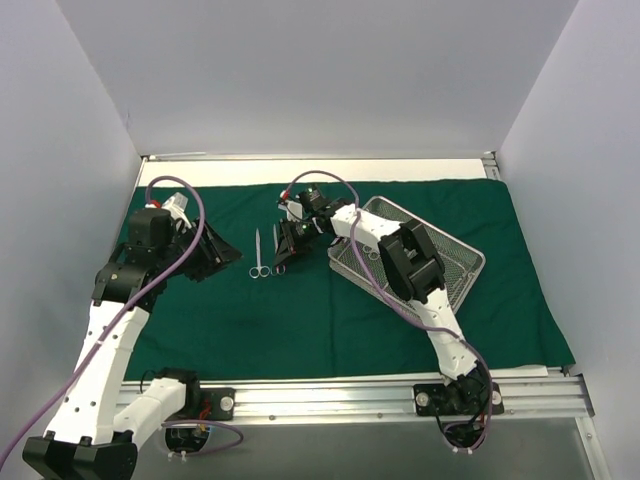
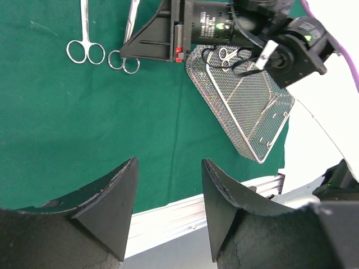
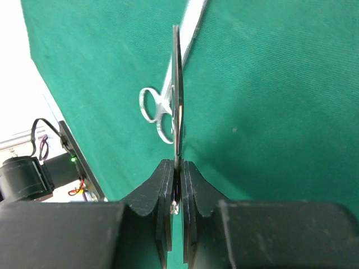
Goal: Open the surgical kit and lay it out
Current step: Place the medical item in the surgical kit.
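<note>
Green drape (image 1: 350,330) lies flat; right pincer (image 3: 175,168) clamps a slim steel instrument (image 3: 177,101), left pincer (image 2: 168,179) apart

Right gripper (image 3: 176,168) pinches a thin steel instrument (image 3: 177,101) that shows edge-on only, so its type can't be told, and its near end is buried between the pads. Scissors (image 3: 160,112) behind it are blurred, with the tip cut off by the top edge. In the left wrist view both run off the top edge too. Ring handles (image 2: 224,55) in the mesh tray (image 2: 263,129) sit partly behind the right arm (image 2: 291,50), count unclear.
</note>
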### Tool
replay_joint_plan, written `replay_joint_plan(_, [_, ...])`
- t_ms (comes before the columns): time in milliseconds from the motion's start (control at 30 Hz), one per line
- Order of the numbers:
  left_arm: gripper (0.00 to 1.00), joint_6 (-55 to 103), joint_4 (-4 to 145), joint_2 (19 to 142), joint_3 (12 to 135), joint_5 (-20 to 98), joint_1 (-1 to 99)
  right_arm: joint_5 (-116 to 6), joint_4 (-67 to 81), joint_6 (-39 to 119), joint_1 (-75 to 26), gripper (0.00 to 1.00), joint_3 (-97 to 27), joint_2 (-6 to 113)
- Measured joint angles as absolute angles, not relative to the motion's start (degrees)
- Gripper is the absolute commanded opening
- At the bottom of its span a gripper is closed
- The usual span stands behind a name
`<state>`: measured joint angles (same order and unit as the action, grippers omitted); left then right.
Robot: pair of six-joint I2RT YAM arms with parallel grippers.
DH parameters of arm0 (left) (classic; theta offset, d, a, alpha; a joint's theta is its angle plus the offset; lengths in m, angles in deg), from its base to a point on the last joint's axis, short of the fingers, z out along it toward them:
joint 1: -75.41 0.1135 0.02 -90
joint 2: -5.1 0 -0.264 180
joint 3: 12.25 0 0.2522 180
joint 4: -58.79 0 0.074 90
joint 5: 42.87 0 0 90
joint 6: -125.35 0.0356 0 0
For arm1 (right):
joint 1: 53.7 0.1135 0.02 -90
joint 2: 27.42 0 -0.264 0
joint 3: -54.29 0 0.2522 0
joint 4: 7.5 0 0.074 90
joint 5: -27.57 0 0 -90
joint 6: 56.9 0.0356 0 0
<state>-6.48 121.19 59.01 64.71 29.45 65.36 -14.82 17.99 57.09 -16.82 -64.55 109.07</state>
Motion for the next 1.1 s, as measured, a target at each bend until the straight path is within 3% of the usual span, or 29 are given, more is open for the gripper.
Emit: replay_joint_plan(1100, [0.57,-6.2,121.1,58.2,62.7,26.0,68.4,-11.7,19.0,58.3,-17.1,0.06,-67.3,113.0])
